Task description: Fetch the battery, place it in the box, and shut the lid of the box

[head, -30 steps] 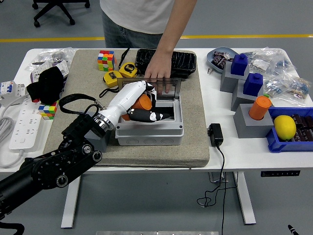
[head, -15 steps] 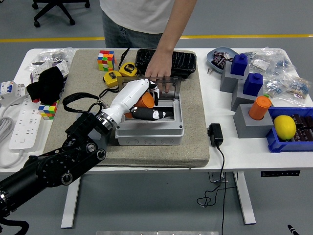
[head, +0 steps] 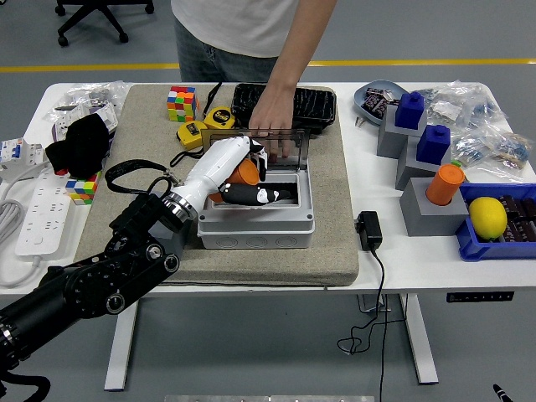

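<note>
Surface: grey mat [head: 335,243] is carrying the box [head: 260,222].
Left hand [head: 237,172]: fingers are gripping the orange battery [head: 246,174].
Box opening: is lying directly beneath the fingers.

Bright, even overhead light, sharp all over, only soft shadows under the left hand [head: 243,172] and faint glare on the white table [head: 394,260] to its right.

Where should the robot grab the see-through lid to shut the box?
Probably the lid's top free edge, coming from behind. It stands upright at the back of the box, so pushing there tips it forward. A person's hand rests there now, and the left robot hand is inside.
</note>
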You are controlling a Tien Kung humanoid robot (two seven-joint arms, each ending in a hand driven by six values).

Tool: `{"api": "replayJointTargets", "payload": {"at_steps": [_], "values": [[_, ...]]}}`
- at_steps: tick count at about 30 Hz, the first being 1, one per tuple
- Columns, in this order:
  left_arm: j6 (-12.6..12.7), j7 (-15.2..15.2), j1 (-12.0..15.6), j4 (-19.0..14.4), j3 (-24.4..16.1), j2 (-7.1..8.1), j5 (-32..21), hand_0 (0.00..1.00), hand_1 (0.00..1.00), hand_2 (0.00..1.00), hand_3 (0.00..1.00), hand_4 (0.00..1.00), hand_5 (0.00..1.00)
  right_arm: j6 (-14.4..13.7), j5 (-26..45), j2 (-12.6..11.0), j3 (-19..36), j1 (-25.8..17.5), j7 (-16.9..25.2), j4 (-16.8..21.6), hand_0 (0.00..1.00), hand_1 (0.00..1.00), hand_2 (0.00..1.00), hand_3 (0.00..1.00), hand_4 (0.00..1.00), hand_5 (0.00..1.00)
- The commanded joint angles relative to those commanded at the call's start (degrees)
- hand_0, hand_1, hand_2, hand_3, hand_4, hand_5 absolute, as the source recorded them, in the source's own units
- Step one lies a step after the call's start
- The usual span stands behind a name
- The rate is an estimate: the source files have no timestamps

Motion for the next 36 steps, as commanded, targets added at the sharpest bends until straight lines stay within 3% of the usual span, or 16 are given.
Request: {"api": "replayJointTargets", "payload": {"at_steps": [5, 6, 7, 11, 12, 17, 18, 23, 24, 35, 36], "values": [[-0.07, -0.31, -0.06, 0.03, -0.19, -0.22, -0.25, 0.052, 0.007, 0.036, 0.037, 0.993, 0.408, 0.03, 0.02, 0.06, 0.00, -0.06, 0.00, 0.00, 0.847, 0.808, 0.766, 0.771, 0.998, 0.998], [-0.29, -0.33, -0.07, 0.03, -0.30, -0.23, -0.19, 0.121, 0.062, 0.091, 0.093, 0.998, 0.467, 0.04, 0.00, 0.06, 0.02, -0.05, 0.00, 0.00, 0.847, 0.807, 0.766, 0.771, 0.998, 0.998], [-0.43, -0.34, -0.08, 0.02, -0.37, -0.23, -0.16, 0.121, 0.062, 0.091, 0.093, 0.998, 0.467, 0.04, 0.00, 0.06, 0.03, -0.04, 0.00, 0.00, 0.847, 0.807, 0.766, 0.771, 0.998, 0.998], [-2.03, -0.26, -0.16, -0.16, -0.59, -0.12, -0.01, 0.121, 0.062, 0.091, 0.093, 0.998, 0.467, 0.05, 0.12, 0.05, -0.01, -0.01, -0.01, 0.00, 0.847, 0.807, 0.766, 0.771, 0.998, 0.998], [-3.27, 0.04, -0.21, -0.22, -0.75, -0.12, 0.17, 0.234, 0.257, 0.240, 0.252, 0.998, 0.511, 0.05, 0.06, 0.03, 0.08, 0.00, -0.03, 0.00, 0.847, 0.807, 0.766, 0.771, 0.998, 0.998], [-4.39, 0.36, -0.21, -0.30, -0.86, -0.13, 0.33, 0.234, 0.257, 0.240, 0.252, 0.998, 0.511, 0.06, 0.13, 0.03, 0.05, 0.01, 0.00, 0.00, 0.847, 0.807, 0.766, 0.771, 0.998, 0.998], [-4.46, 0.38, -0.20, -0.30, -0.88, -0.14, 0.38, 0.468, 0.494, 0.421, 0.415, 0.998, 0.548, 0.07, 0.11, 0.04, 0.06, 0.01, 0.00, 0.00, 0.847, 0.806, 0.766, 0.771, 0.998, 0.998], [-4.65, 0.38, -0.21, -0.27, -1.01, -0.18, 0.24, 0.468, 0.494, 0.421, 0.415, 0.998, 0.548, 0.10, 0.11, 0.10, 0.10, -0.07, 0.04, 0.00, 0.847, 0.806, 0.766, 0.771, 0.998, 0.998], [-4.64, 0.38, -0.23, -0.28, -1.08, -0.18, 0.26, 0.515, 0.507, 0.449, 0.435, 0.998, 0.545, 0.11, 0.07, 0.11, 0.13, -0.09, 0.03, 0.00, 0.848, 0.806, 0.766, 0.772, 0.998, 0.998], [-5.11, 0.98, 0.10, -2.34, -1.06, 0.31, 0.78, 0.500, 0.510, 0.453, 0.445, 0.998, 0.528, 0.21, 0.26, 0.11, 0.15, -0.08, 0.09, 0.00, 0.848, 0.806, 0.766, 0.772, 0.998, 0.998], [-5.17, 1.03, 0.19, -2.68, -0.99, 0.40, 0.87, 0.376, 0.395, 0.416, 0.433, 0.998, 0.545, 0.22, 0.25, 0.11, 0.18, -0.10, 0.08, 0.00, 0.848, 0.806, 0.766, 0.771, 0.998, 0.998]]}}
